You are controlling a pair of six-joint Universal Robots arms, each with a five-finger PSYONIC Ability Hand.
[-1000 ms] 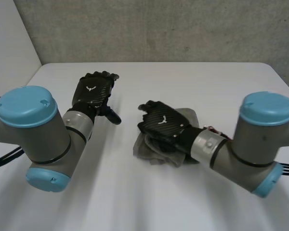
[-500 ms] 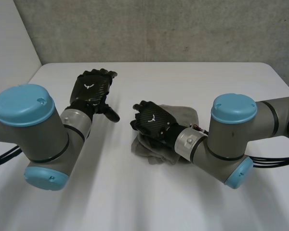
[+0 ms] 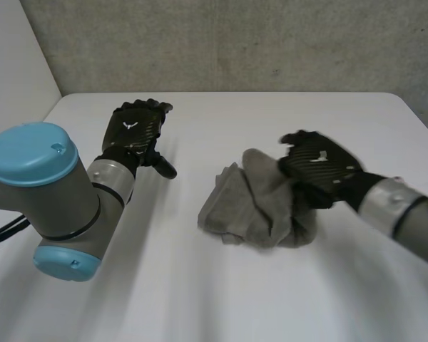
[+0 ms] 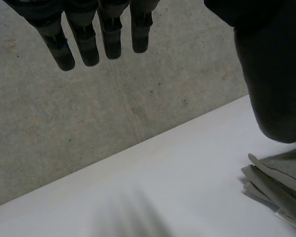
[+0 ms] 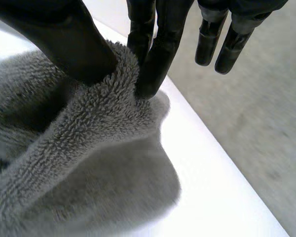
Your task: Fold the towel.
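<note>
Head view showed you the grey towel [image 3: 257, 210] bunched near the middle of the white table [image 3: 271, 114], with your right hand [image 3: 319, 165] at its right edge. In the right wrist view that hand's thumb and fingers [image 5: 155, 54] pinched a raised fold of the towel. Your left hand [image 3: 135, 132] was well apart to the left, fingers [image 4: 84, 42] straight and loose, holding nothing. In the left wrist view the towel's layered edge lay just beside its thumb.

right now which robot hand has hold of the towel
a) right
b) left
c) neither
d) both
a: the right robot hand pinches a fold of the towel between thumb and fingers, while the left robot hand hangs open, apart from it.
</note>
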